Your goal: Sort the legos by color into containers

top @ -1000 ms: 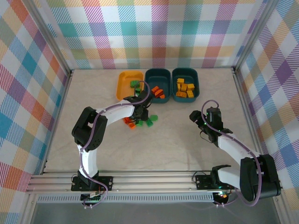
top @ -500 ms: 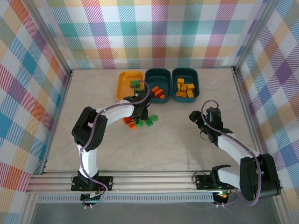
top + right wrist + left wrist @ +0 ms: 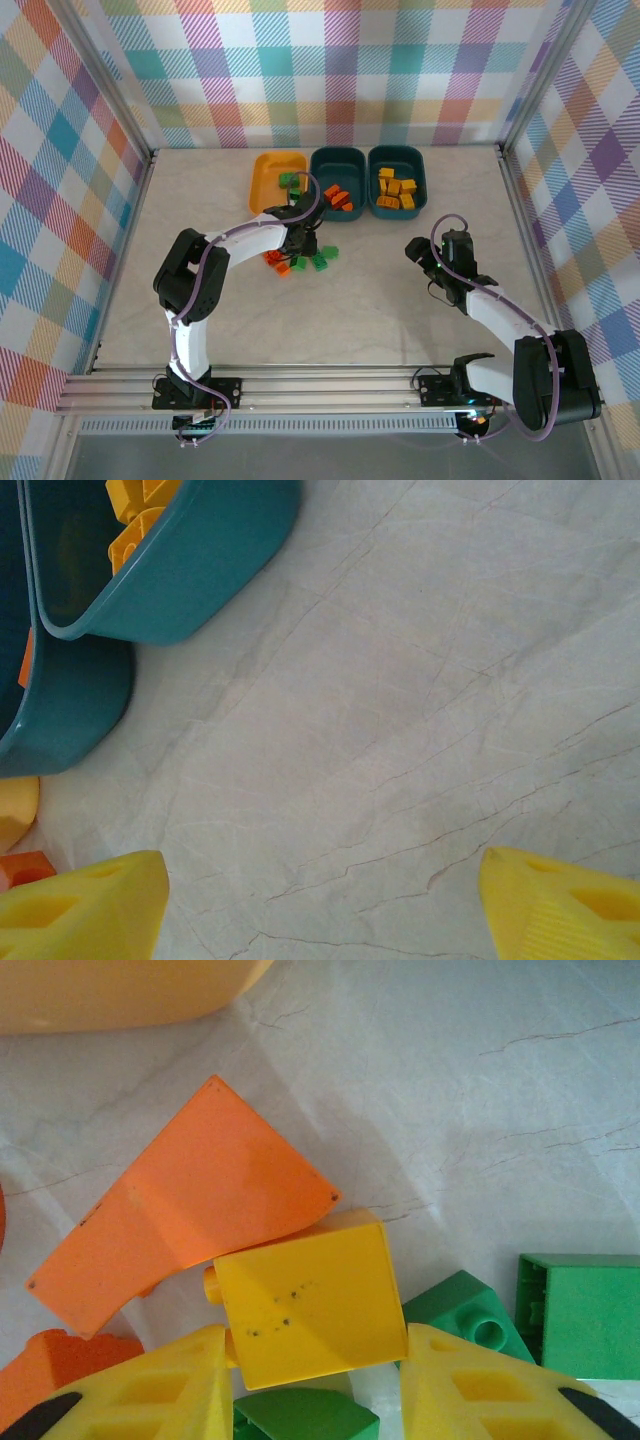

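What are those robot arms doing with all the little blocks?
They are sorting toy bricks by color. The tubs at the back already hold some: green bricks in the yellow-orange tub, orange bricks in the middle teal tub, and yellow bricks in the right teal tub. The left gripper is down in the loose pile, its fingers pressed against both sides of a yellow brick. The right gripper is open over the table, holding nothing.
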Tool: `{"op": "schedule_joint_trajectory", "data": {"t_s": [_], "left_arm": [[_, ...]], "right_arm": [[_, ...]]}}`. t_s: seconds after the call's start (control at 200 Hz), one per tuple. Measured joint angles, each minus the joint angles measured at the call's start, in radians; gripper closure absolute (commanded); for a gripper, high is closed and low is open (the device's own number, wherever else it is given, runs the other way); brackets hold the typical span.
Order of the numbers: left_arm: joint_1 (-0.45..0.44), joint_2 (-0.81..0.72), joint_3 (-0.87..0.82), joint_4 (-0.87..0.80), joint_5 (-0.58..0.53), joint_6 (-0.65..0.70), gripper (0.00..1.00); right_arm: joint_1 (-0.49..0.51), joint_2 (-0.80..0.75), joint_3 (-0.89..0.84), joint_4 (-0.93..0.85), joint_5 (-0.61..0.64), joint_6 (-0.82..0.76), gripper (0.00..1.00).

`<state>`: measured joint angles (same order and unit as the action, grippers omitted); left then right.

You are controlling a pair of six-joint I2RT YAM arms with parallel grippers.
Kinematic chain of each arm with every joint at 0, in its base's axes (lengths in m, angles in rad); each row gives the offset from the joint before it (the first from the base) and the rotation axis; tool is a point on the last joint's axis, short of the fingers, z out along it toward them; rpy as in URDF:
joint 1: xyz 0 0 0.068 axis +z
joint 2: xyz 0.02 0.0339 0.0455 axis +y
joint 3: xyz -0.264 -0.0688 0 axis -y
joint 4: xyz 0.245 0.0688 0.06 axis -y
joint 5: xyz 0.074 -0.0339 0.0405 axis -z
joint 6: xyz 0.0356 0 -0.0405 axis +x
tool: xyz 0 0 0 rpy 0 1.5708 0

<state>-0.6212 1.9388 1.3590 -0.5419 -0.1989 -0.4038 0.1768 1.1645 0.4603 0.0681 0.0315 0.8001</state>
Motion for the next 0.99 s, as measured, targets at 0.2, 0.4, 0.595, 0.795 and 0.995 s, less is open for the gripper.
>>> {"op": "schedule_joint_trajectory", "data": {"t_s": [0.2, 0.4, 0.595, 0.795, 0.995], "left_arm": [[-0.019, -0.075, 0.001, -0.037, 0.006, 0.0, 0.58], [-0.055, -0.116, 0.08, -0.057, 0.022, 0.001, 0.57], [-0.085, -0.022, 0.301, -0.046, 0.077, 0.006, 0.56], [-0.108, 0.207, 0.595, 0.01, 0.171, 0.009, 0.54], [-0.127, 0.449, 0.922, 0.011, 0.216, 0.012, 0.52]], "right_arm": [[0.0, 0.0, 0.0, 0.0, -0.002, 0.0, 0.19], [0.0, 0.0, 0.0, 0.0, -0.003, 0.0, 0.19], [0.0, 0.0, 0.0, 0.001, 0.014, 0.005, 0.19], [0.0, -0.001, 0.0, 0.001, 0.033, 0.005, 0.19], [0.0, -0.008, 0.0, 0.0, 0.039, 0.008, 0.19]]}}
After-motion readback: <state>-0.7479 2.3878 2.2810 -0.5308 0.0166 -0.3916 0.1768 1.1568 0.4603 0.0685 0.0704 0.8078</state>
